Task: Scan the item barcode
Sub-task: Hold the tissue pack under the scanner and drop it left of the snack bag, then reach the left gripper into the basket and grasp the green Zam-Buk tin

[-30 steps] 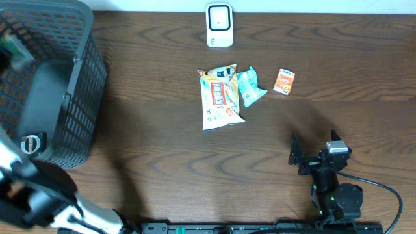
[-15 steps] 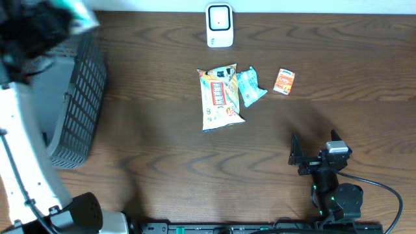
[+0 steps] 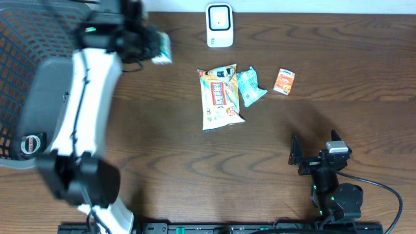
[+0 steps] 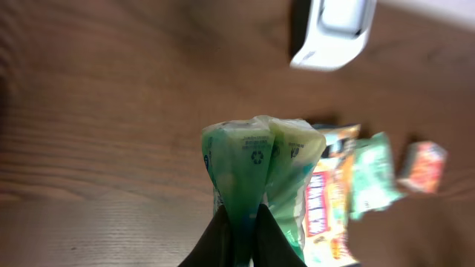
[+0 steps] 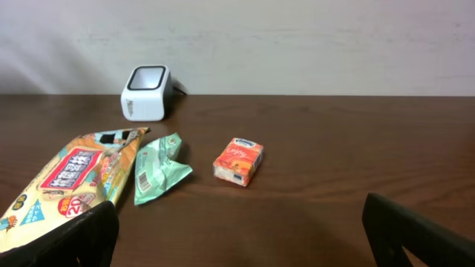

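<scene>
We pick it up with the left gripper [image 4: 242, 225] clamped tight on the pinched end of the green packet [image 4: 256, 159], and the packet stands up out of the jaws. In the overhead view the packet is carried off the table [image 3: 162, 149], to the left of the scanner [image 3: 220, 25] and a touch nearer to us than it. We'd call the pick done and the scan itself not yet done: the packet is near the scanner but not in front of its window. The left arm is about to let the packet go onto the table, left of the snack bag.

The right gripper [image 3: 314, 151] sits well to the near right of the scanner, jaws spread wide with nothing between them. The snack bag [image 3: 220, 97], teal pouch [image 3: 250, 86] and small orange box [image 3: 284, 81] lie flat on the near side of the scanner, and the basket [image 3: 19, 84] stands far to its left.

Now, what we can't see. No barcode shows on the packet, so we can't tell which face carries it. The wrist view is soft, the fingers are cut off at the bottom edge and the scanner at the top. The basket runs off the frame, and its contents are not clear to us.
</scene>
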